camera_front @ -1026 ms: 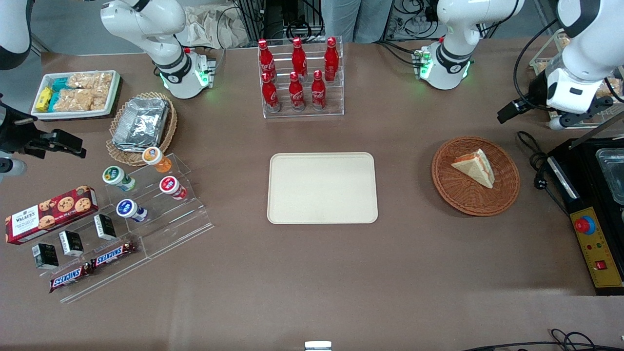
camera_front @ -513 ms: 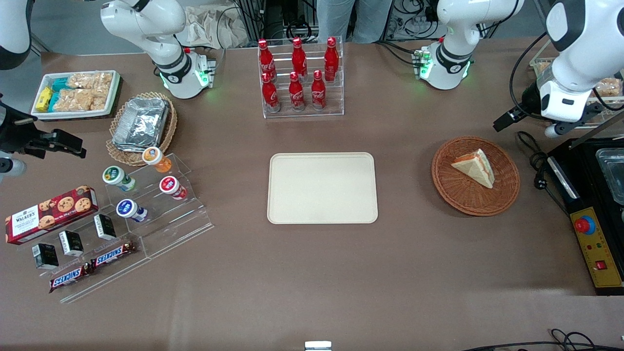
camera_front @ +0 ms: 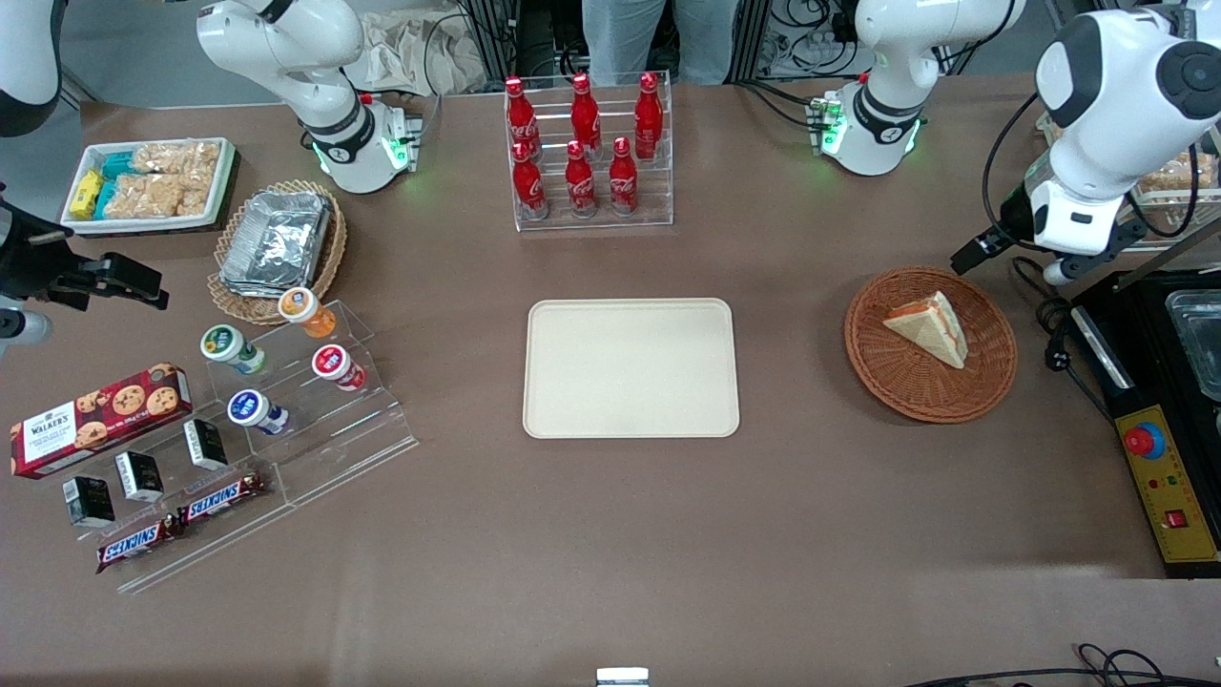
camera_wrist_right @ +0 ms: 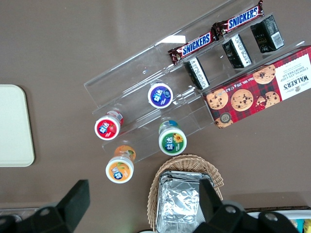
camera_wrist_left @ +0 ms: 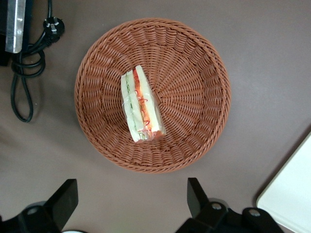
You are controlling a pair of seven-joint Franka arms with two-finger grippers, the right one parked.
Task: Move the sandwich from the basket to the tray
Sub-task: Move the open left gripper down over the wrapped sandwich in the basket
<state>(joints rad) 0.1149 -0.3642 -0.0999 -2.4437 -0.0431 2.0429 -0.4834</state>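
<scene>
Over the last second the left arm has moved lower, and its gripper (camera_wrist_left: 131, 206) now hangs spread wide and empty above the table at the woven basket's (camera_front: 897, 386) one o'clock side. The sandwich (camera_front: 930, 327) lies untouched in the basket, with the cream tray (camera_front: 631, 420) bare at nine o'clock. The approach is still under way; further descent comes next.

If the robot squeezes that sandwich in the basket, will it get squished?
Probably a bit. The sandwich is soft-looking white bread with a layered filling, so it may flatten or bend under a firm pinch. It looks small and likely light. It stands on edge in the basket, so it might tip. The tool hovers open above it.
</scene>
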